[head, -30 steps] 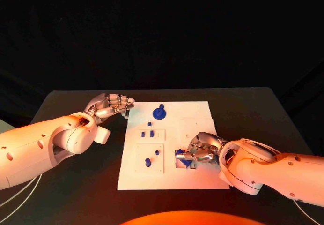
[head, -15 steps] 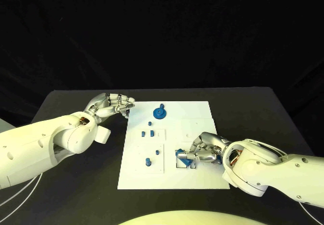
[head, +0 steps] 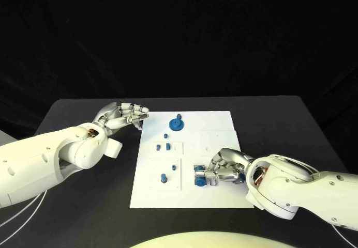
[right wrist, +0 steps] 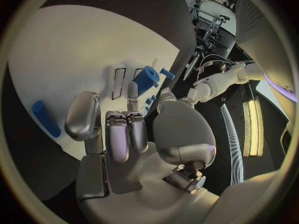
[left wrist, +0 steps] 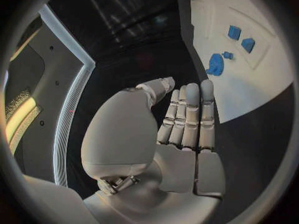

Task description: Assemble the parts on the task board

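the right hand [head: 224, 170] pinches a blue part [head: 200, 176] at a slot low on the board [head: 216, 124], seemingly seating it, needing a straight push next, while the left hand [head: 123, 116], curled and holding nothing, waits off the board's far corner.

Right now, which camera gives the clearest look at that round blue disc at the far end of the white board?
The head view: the round blue disc shows whole on the task board. The left wrist view catches it edge-on beyond the left hand. I cannot pick it out in the right wrist view.
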